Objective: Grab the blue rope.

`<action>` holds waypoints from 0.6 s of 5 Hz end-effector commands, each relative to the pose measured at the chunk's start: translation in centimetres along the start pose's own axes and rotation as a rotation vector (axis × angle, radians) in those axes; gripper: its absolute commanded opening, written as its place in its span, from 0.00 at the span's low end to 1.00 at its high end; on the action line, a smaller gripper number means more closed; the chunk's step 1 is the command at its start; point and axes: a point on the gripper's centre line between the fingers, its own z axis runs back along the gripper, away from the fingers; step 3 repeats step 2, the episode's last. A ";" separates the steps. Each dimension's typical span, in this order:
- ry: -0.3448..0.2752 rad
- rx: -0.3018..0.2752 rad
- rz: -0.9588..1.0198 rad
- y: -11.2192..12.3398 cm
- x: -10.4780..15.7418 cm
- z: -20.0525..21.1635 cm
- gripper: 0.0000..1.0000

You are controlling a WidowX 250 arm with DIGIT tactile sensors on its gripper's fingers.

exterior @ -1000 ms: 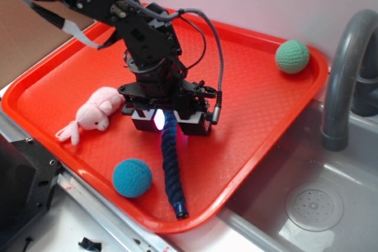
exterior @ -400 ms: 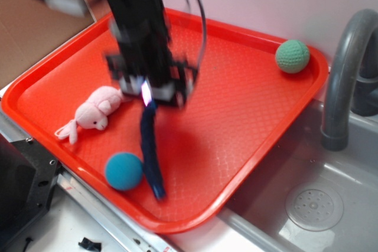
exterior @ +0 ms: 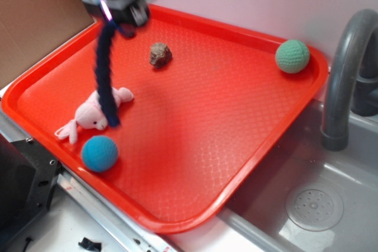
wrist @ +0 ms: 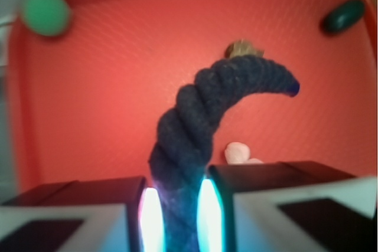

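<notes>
The blue rope (exterior: 106, 75) hangs in the air from my gripper (exterior: 109, 11), which is shut on its top end high over the back left of the red tray (exterior: 236, 104). Its lower end dangles in front of the pink plush (exterior: 91, 113). In the wrist view the rope (wrist: 201, 128) rises between my two lit fingers (wrist: 150, 213) and curls to the right, squeezed tight by the jaws. The picture is blurred around the arm.
A teal crocheted ball (exterior: 99, 153) lies near the tray's front left edge. A small brown lump (exterior: 160, 54) sits mid-back, a green ball (exterior: 292, 56) in the far right corner. A grey faucet (exterior: 345, 69) and sink (exterior: 307, 205) stand to the right.
My gripper has risen and moved back-left with the rope, lifting it off the tray. The teal ball has rolled left, and the brown lump has come into view.
</notes>
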 end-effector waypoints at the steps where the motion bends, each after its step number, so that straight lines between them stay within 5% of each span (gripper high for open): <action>1: -0.130 -0.023 -0.095 2.8 -1.4 7.2 0.00; 3: -0.112 -0.034 -0.070 3.3 -1.3 6.8 0.00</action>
